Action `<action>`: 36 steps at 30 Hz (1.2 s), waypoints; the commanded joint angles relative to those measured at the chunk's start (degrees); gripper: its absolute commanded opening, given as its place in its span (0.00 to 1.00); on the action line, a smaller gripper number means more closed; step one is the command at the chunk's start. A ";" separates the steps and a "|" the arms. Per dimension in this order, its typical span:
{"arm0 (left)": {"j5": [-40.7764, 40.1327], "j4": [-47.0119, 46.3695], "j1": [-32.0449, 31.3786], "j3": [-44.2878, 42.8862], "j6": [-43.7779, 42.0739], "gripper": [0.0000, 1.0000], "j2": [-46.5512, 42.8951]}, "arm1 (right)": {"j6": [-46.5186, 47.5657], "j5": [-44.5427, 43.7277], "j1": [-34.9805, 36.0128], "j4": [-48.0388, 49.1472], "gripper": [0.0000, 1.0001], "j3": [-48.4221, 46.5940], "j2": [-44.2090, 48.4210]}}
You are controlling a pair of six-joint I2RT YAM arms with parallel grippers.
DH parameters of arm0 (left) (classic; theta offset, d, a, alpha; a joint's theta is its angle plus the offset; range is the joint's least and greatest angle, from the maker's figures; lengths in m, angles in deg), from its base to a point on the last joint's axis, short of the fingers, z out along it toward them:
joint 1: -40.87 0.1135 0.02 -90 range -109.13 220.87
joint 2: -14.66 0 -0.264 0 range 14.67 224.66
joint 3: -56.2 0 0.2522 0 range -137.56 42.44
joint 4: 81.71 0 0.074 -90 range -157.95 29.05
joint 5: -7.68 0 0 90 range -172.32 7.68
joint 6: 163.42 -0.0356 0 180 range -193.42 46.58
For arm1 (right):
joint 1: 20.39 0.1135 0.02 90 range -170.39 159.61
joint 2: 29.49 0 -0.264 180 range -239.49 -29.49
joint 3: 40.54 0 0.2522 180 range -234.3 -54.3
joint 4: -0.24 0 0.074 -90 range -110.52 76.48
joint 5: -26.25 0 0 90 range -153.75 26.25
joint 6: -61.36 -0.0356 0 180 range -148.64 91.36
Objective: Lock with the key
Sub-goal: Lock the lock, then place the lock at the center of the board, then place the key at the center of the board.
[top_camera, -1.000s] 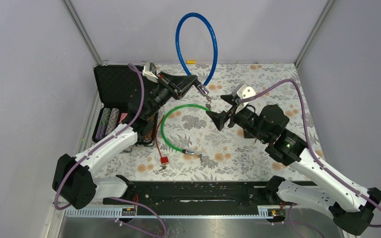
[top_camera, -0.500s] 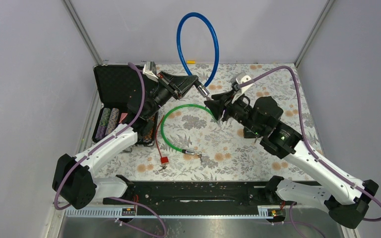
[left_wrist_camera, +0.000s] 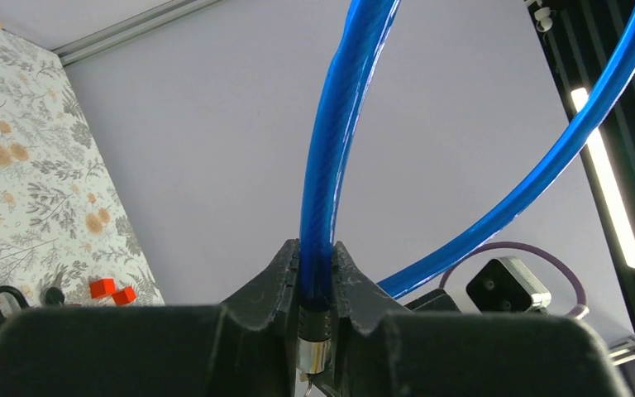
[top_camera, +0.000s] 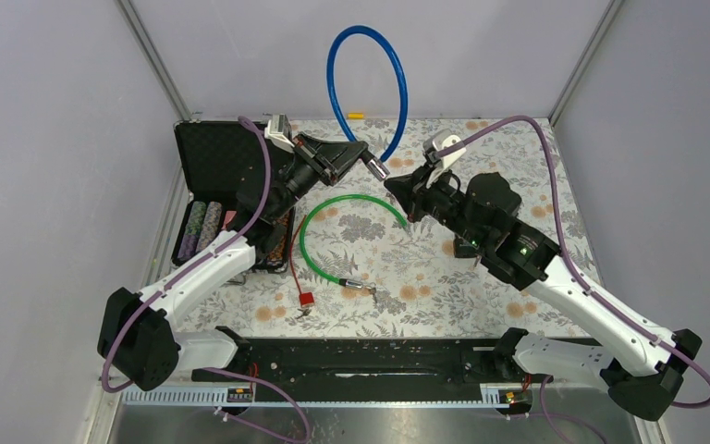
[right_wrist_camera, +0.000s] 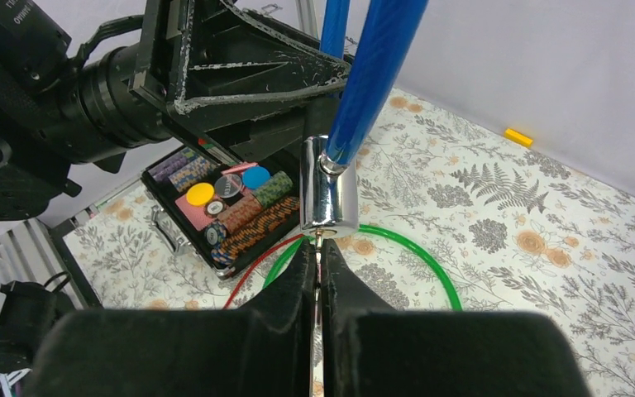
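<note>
A blue cable lock (top_camera: 367, 83) arches up above the back of the table. My left gripper (top_camera: 362, 157) is shut on the blue cable lock (left_wrist_camera: 331, 149) just above its black collar and chrome end, fingers (left_wrist_camera: 285, 273) pressed to both sides. The chrome lock cylinder (right_wrist_camera: 329, 186) hangs at the cable's end. A thin key (right_wrist_camera: 318, 240) sticks out of the cylinder's underside. My right gripper (right_wrist_camera: 318, 252) is shut on the key, directly below the cylinder. In the top view the right gripper (top_camera: 396, 185) meets the cylinder (top_camera: 379, 169) from the right.
A green cable lock (top_camera: 333, 222) lies looped on the floral cloth below the grippers, its metal end and keys (top_camera: 362, 288) at the front. A red cable with a red lock (top_camera: 306, 299) lies to its left. An open black case (top_camera: 217, 162) of poker chips sits at the left.
My right gripper has moved up and left to the chrome cylinder and gone from open to shut on the key. The left gripper has held the blue cable still.
</note>
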 commanded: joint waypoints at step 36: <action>-5.28 17.19 10.62 -17.03 -33.55 0.00 30.85 | -20.63 2.67 -13.86 10.26 0.00 -6.68 -22.21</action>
